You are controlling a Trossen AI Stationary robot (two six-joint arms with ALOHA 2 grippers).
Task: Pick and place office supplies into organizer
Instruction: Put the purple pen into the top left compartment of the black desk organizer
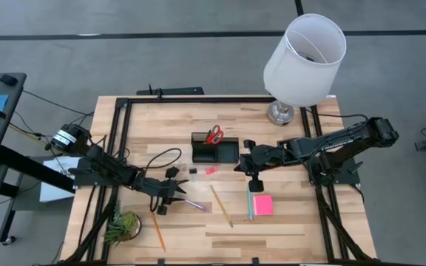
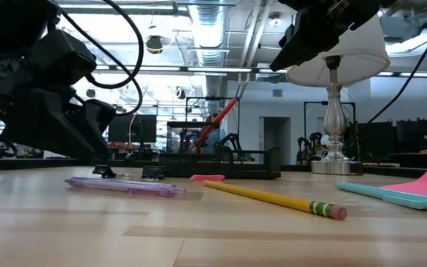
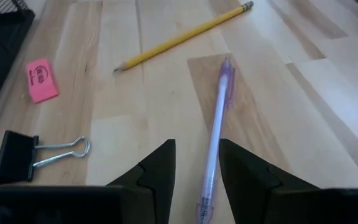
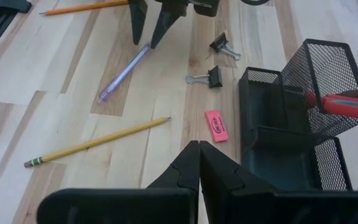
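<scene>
My left gripper is open and low over the table. Its fingers stand on either side of one end of the purple pen, which lies flat on the wood. My right gripper is shut and empty, and it hovers by the near right corner of the black mesh organizer. Red-handled scissors stand in the organizer's tall box. Flat on the table lie a yellow pencil, a pink eraser, two black clips, a teal pen, a pink sticky pad and an orange pencil.
A white-shaded lamp stands at the table's far right corner. A green plant tuft sits at the near left. A black cable loops over the table by the left arm. There is bare wood near the table's near edge.
</scene>
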